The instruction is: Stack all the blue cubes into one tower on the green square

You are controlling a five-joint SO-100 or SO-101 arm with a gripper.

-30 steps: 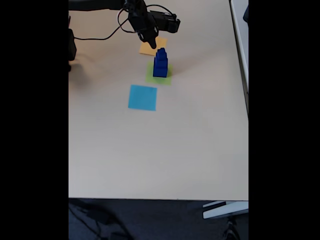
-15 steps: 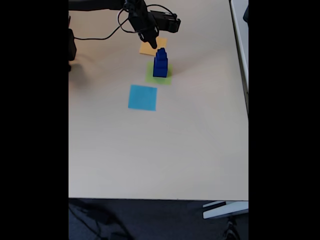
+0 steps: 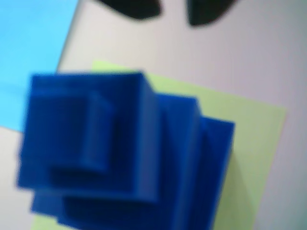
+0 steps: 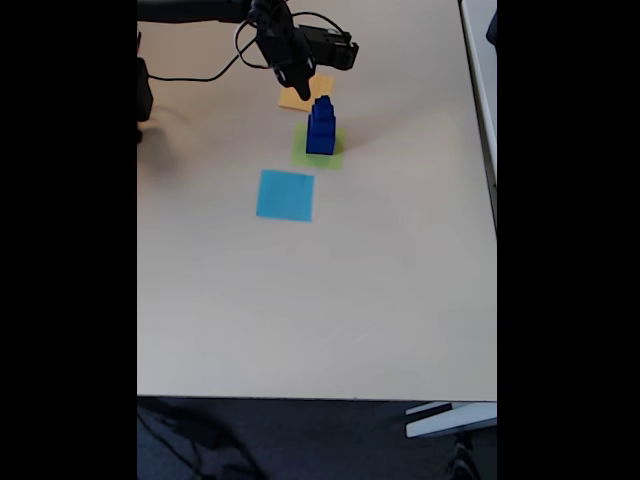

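The blue cubes (image 4: 320, 128) stand as one stepped tower on the green square (image 4: 336, 155), largest at the bottom. The wrist view looks down on the tower (image 3: 120, 153) from close, blurred, with the green square (image 3: 249, 143) under it. My gripper (image 4: 303, 88) hangs just behind and a little left of the tower's top in the fixed view, not touching it. In the wrist view my gripper (image 3: 172, 9) shows as two dark fingertips (image 3: 129, 7) at the top edge, apart, with nothing between them.
An orange-yellow square (image 4: 293, 99) lies under the gripper, behind the green one. A light blue square (image 4: 285, 194) lies in front and to the left, also in the wrist view (image 3: 33, 43). Cables trail at the back left. The table's front edge (image 4: 320, 398) is far off.
The gripper has stayed almost still near the tower's top. The tower has not moved.
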